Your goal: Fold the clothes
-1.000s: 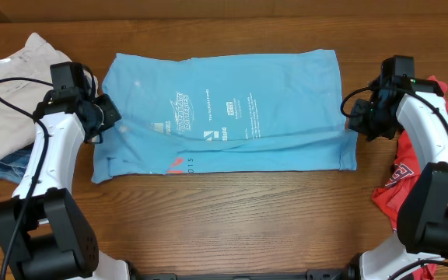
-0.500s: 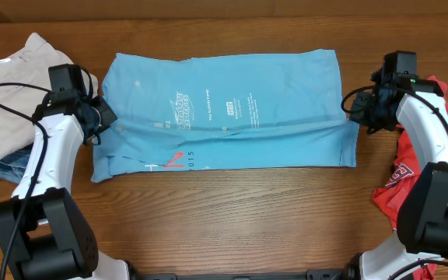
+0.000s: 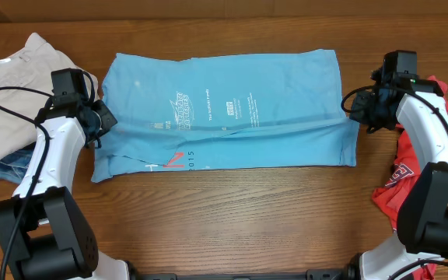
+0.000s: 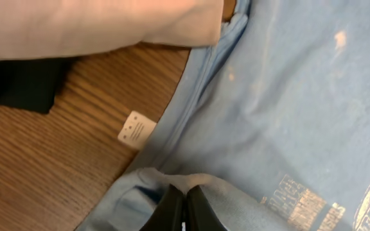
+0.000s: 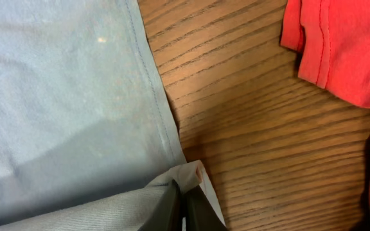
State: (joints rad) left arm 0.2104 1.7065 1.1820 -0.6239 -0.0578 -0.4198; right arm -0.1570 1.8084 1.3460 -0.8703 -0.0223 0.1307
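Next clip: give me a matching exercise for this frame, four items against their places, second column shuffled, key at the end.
Things:
1. sky-blue T-shirt
2. red T-shirt
3. beige garment
4. white tag

Places:
A. heaped beside the left arm
B. spread across the middle of the table
C. on bare wood at the blue hem
D. crumpled beside the right arm

Pairs: 1-B, 2-D, 3-A, 4-C
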